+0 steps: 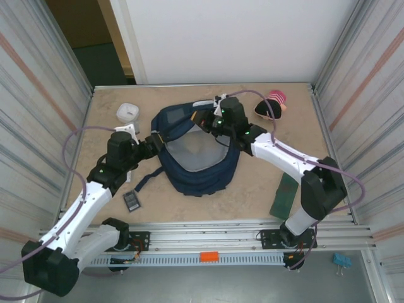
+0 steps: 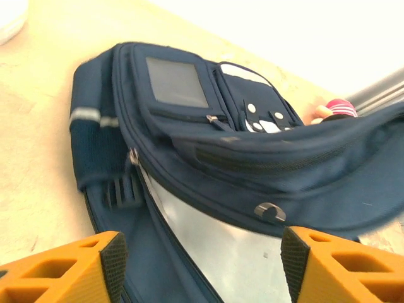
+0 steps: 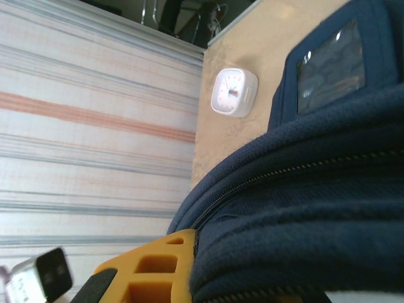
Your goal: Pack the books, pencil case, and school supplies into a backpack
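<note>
From above, the backpack (image 1: 196, 167) lies mid-table, mouth gaping on grey lining; the green book (image 1: 284, 196) sits by the right edge, the black rectangle (image 1: 131, 201) front-left, open table (image 1: 252, 189) around both. Left wrist: the left gripper (image 2: 202, 265) stands wide at the rim, holding nothing; right wrist: the right gripper (image 3: 183, 278) pinches the zippered flap, the white slab (image 3: 233, 92) beyond.

Right hand (image 3: 221, 284) clamps backpack (image 3: 315, 208) fabric; white slab (image 3: 234, 92) on table (image 3: 265, 44) beyond.
</note>
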You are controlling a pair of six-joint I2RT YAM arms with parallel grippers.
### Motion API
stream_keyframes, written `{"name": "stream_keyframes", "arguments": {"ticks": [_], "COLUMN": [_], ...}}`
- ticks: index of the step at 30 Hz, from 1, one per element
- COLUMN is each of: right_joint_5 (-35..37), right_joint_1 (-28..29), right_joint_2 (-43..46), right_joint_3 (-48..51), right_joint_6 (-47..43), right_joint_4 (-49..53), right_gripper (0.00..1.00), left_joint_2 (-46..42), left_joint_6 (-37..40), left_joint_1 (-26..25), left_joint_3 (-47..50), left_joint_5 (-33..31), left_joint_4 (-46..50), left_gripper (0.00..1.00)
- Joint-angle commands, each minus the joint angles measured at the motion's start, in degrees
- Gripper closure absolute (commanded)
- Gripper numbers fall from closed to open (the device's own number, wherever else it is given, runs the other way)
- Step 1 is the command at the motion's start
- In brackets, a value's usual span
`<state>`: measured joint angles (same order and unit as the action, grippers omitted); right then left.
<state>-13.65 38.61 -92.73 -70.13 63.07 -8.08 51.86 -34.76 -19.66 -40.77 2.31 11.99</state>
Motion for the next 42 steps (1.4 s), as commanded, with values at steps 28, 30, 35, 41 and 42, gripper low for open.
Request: {"name": "stream_keyframes", "arguments": {"ticks": [28,30,35,41,42], "right_joint_5": [-7.1,-9.0,-9.3,-4.2,-2.8], "right_joint_1": [-6.3,-7.5,-8.5,-6.0,-5.0], "right_joint_2": [2.2,-2.0,-10.0,-7.0,-5.6], "right_joint_3": [-1.5,-3.6,-3.3,6.8,8.3], "right_joint_6": [-14.5,-15.5,-15.7,-13.9,-13.6], "right_joint_4": [27.1,25.9,23.6,23.0,23.7], "right_gripper": [0.51,0.52,0.53,0.54,0.54], "left_joint_2": [20.9,23.9,32.3,32.6,32.2], "left_joint_6": [-2.9,-1.3,1.2,-1.4,-1.5], "left_joint_1": [0.1,0.1,0.1,-0.5,-0.7], "left_joint_3": [-4.3,-5.6,-6.7,-0.3,0.5], "left_joint_5": [8.6,8.3,7.6,9.9,9.8], "left_joint_4": [-10.3,-11.2,-11.5,-14.5,-13.9], "left_gripper": [0.36,0.36,0.37,0.36,0.37]}}
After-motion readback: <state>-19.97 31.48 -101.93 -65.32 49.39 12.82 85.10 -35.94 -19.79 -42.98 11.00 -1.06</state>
